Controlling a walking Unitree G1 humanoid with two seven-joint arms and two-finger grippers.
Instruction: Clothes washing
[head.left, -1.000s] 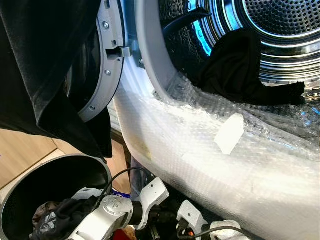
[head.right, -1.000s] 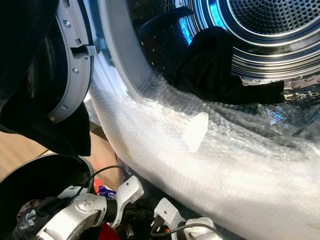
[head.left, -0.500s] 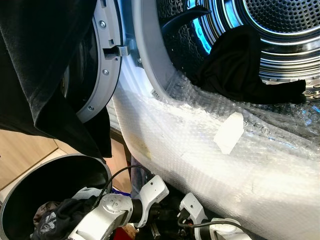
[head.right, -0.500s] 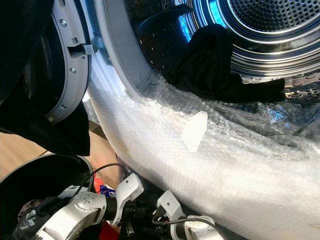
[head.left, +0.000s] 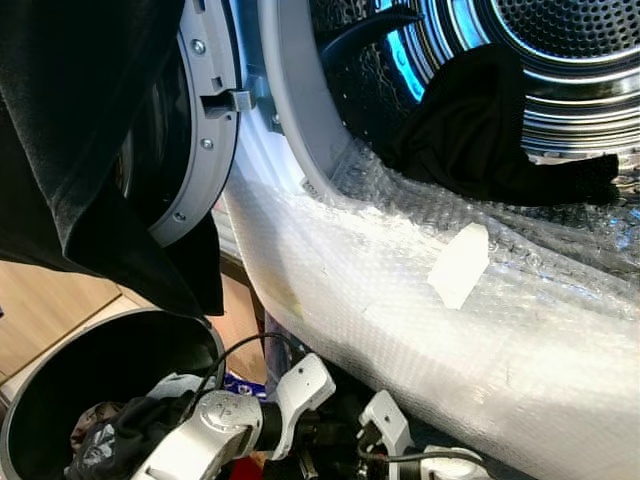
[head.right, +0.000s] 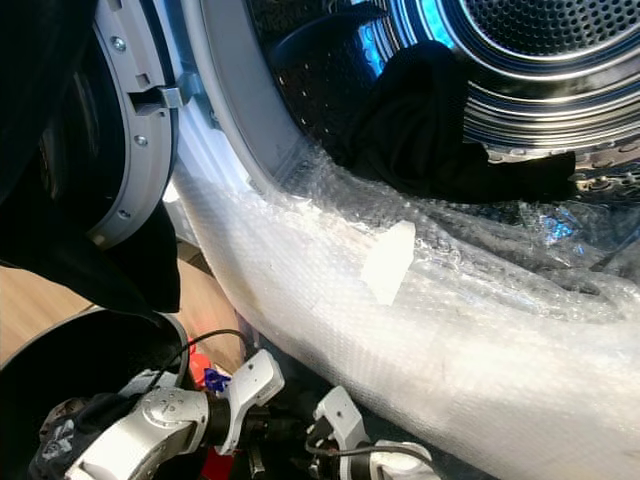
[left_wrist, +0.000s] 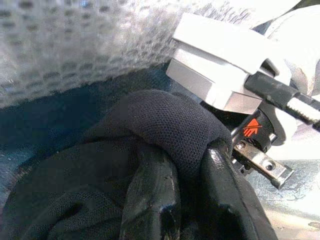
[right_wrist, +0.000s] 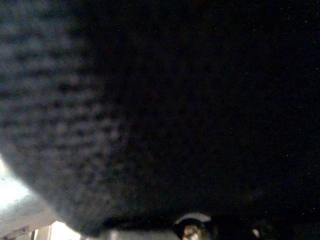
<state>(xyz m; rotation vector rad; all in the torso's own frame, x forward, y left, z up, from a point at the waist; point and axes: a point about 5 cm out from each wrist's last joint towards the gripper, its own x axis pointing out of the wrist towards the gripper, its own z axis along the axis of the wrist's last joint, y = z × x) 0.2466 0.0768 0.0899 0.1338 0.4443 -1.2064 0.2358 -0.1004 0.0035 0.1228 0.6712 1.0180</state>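
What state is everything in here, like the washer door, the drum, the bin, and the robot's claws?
Washer door: swung open, a black garment draped over it.
Drum: lit inside, holding a dark garment.
Bubble wrap: covering the washer's front rim.
Laundry bin: holds some clothes.
Left gripper: pinching black fabric.
Right gripper: too dark to tell.

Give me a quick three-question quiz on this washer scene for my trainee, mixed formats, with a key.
1. True or false: a black garment already lies inside the washer drum.
2. Multiple choice: what covers the lower rim of the washer opening? A) a towel B) bubble wrap C) cardboard
3. Fill in: the left gripper is pinching a fold of black ____ between its fingers.

Key: 1 true; 2 B; 3 cloth. Extra for the trainee: the washer door stands open with dark fabric hanging over it, and a round black basket with more clothes sits on the floor below.
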